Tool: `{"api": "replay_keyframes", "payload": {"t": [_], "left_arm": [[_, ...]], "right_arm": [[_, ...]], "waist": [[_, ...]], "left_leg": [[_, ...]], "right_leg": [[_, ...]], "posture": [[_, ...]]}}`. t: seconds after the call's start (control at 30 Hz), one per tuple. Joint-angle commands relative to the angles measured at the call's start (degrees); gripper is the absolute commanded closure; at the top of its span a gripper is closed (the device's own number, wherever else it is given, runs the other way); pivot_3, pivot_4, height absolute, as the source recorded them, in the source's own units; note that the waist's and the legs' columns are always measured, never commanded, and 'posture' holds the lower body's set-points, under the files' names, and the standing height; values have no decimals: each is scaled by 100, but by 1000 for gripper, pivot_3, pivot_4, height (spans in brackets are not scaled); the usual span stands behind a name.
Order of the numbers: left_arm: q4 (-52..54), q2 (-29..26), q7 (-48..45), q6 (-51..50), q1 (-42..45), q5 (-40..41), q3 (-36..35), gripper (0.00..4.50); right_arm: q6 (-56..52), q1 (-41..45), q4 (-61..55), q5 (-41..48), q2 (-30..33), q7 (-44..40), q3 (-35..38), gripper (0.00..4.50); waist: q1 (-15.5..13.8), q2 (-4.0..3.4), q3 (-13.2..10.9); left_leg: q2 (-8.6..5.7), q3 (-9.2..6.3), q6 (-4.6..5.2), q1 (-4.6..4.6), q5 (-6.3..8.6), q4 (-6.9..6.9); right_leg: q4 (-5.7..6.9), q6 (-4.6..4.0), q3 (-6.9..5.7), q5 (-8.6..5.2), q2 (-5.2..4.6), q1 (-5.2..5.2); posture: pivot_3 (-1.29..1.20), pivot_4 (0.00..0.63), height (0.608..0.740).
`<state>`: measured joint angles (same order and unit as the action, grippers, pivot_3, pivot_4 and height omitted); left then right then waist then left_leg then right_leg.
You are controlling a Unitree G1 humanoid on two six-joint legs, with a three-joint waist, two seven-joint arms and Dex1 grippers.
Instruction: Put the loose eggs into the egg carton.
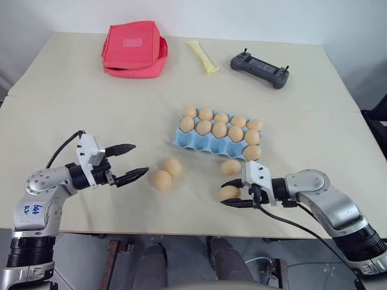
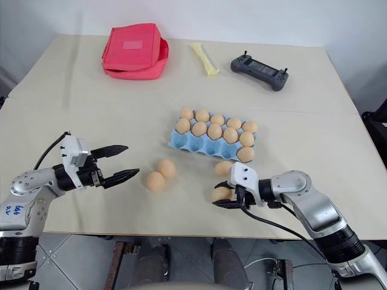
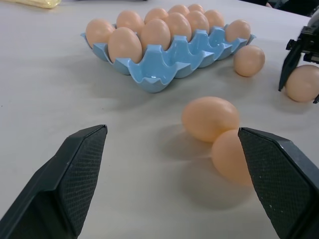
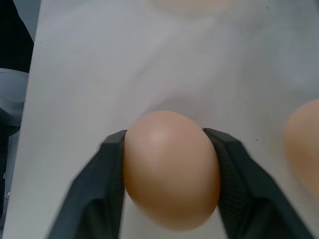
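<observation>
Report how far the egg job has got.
Done: the egg carton holds eleven eggs; its near row of cups is bare but for one egg at the right end. In hand: the right claw is shut on one loose egg, low at the table. Left: one egg beside the carton and a touching pair of eggs in front of the open left claw.
</observation>
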<state>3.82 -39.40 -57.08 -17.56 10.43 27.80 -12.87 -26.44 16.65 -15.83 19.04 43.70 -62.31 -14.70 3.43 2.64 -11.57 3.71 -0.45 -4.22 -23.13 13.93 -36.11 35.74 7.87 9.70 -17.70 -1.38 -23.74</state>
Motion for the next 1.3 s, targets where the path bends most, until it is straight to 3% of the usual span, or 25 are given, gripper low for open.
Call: {"api": "replay_keyframes", "payload": {"t": [0.03, 0.2, 0.33, 0.5, 0.67, 1.0, 1.03, 1.2, 1.23, 1.3], "left_arm": [[132, 12, 19, 87, 59, 93, -83, 0], [11, 76, -20, 145, 185, 77, -30, 0], [-131, 158, -60, 226, 328, 52, 41, 0], [-279, 288, -61, 384, 482, 4, 119, 0], [-364, 324, -28, 507, 515, -10, 124, 0], [-362, 337, 86, 589, 490, -15, 97, 0], [-359, 343, 101, 586, 503, -15, 106, 0], [-374, 365, 134, 578, 568, -14, 145, 0], [-381, 370, 130, 577, 586, -14, 154, 0], [-400, 376, 119, 573, 622, -13, 171, 0]], "right_arm": [[-166, -18, -504, 241, 100, 68, 421, 2826], [-717, 195, -1002, 737, 170, 284, 1067, 2828], [-931, 976, -678, 822, -197, 795, 1337, 2830], [-588, 1686, 282, 304, -609, 1052, 997, 2830], [-275, 1874, 878, -51, -771, 969, 687, 2830], [133, 2047, 1556, -534, -836, 804, 432, 2830], [130, 2053, 1573, -563, -820, 778, 427, 2118], [47, 2084, 1441, -551, -751, 694, 549, 416], [8, 2099, 1364, -520, -718, 675, 591, 150], [-82, 2126, 1204, -456, -663, 655, 667, 28]], "waist": [[2, 0, 0], [-1, 0, 0], [24, 0, 0], [64, 0, 0], [66, -1, 0], [147, -1, 0], [146, -1, 0], [144, -1, 0], [142, -1, 0], [142, -2, -1]], "left_leg": [[0, 0, 0, 0, 0, 0], [0, -1, 0, 0, 0, 0], [0, 0, 1, 1, -3, -5], [0, -1, 3, 3, -4, -1], [0, -1, 1, -2, 0, 9], [0, -1, -1, -5, 2, 8], [0, -1, -1, -5, 2, 7], [0, -1, -1, -5, 2, 7], [0, -1, -1, -5, 2, 7], [0, -1, -1, -5, 2, 8]], "right_leg": [[1, 0, 0, 0, 0, 0], [2, 1, 0, 1, 0, 0], [3, -7, 0, 0, 0, 0], [3, -2, 0, 3, 1, 1], [5, 59, -3, 33, 1, -5], [16, 62, -3, 31, 1, -13], [17, 62, -3, 31, 1, -13], [17, 63, -3, 31, 1, -13], [17, 62, -3, 31, 1, -13], [17, 62, -3, 31, 1, -13]], "posture": [[0, 150, 740], [0, 150, 740], [0, 150, 740], [0, 150, 740], [0, 150, 740], [0, 150, 740], [0, 150, 740], [0, 150, 740], [0, 150, 740], [0, 150, 740]]}}
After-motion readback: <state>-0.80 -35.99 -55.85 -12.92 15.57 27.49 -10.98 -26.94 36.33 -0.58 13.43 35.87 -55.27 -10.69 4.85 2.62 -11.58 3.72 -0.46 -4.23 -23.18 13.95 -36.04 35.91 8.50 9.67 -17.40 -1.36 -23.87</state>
